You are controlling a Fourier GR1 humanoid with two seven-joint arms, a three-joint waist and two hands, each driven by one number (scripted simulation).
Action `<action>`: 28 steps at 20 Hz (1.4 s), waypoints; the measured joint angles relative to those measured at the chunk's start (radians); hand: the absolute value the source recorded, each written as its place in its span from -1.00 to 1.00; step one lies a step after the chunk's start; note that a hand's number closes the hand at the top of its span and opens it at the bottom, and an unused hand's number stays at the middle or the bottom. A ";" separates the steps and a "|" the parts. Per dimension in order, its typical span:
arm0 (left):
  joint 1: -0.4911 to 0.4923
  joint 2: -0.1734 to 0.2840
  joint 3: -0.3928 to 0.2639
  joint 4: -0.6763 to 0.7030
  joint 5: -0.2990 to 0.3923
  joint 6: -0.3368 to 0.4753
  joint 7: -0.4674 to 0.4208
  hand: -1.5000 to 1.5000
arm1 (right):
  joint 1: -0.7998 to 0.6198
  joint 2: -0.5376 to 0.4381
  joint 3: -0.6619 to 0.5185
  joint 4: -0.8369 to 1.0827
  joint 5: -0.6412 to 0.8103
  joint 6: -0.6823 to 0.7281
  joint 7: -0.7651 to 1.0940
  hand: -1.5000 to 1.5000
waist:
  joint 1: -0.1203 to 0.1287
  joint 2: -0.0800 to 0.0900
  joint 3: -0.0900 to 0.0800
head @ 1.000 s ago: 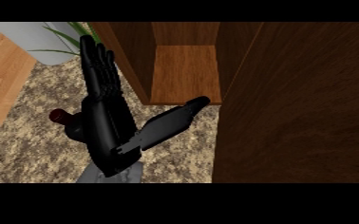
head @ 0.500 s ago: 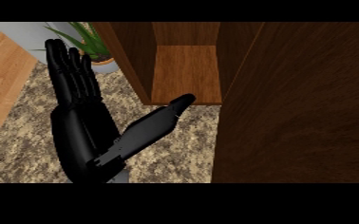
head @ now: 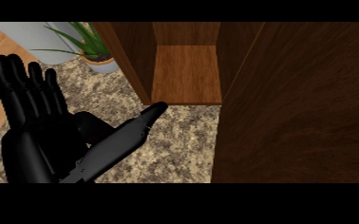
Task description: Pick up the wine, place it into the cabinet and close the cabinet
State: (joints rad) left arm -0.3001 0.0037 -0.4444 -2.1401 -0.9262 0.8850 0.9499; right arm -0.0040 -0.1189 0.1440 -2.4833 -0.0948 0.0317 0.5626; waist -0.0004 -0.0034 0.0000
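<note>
The robot's black left hand [head: 35, 123] fills the view's lower left, at about eight o'clock from the centre. Its fingers [head: 32, 88] are straight and spread, pointing toward twelve o'clock, and its thumb [head: 123, 140] stretches out toward two o'clock, its tip just short of the cabinet's front edge. The hand holds nothing. It lies over the speckled beige-and-brown stone counter [head: 175, 137].

At eleven o'clock stands a green spiky-leaved plant in a pale grey round pot [head: 98, 57], just left of the cabinet's side wall, with a pale grey, round-edged object behind it.

At twelve o'clock is the open dark-brown wooden cabinet [head: 133, 61], its lighter wooden shelf floor [head: 186, 76] bare. From one to five o'clock the cabinet's dark wooden door [head: 288, 104] stands open toward the viewer and hides everything behind it.

The wine is partly visible, a dark shape between the hand's fingers and thumb. The right hand does not show.
</note>
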 measured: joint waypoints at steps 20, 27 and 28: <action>0.326 0.109 0.079 -0.104 0.344 0.058 -0.210 -1.00 | 0.004 0.002 -0.036 -0.015 0.000 0.040 0.016 -1.00 | -0.006 0.002 -0.002; 0.372 0.134 0.128 0.006 0.628 0.100 -0.448 -1.00 | -0.029 0.019 0.003 -0.013 0.013 0.017 0.053 -1.00 | -0.005 0.002 -0.002; 0.379 0.131 0.137 0.019 0.666 0.097 -0.482 -1.00 | -0.033 0.014 -0.010 -0.013 0.012 0.021 0.052 -1.00 | -0.005 0.002 -0.002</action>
State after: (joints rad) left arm 0.0791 0.1351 -0.3076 -2.1208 -0.2600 0.9824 0.4677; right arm -0.0373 -0.1049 0.1336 -2.4965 -0.0824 0.0531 0.6148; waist -0.0055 -0.0012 -0.0023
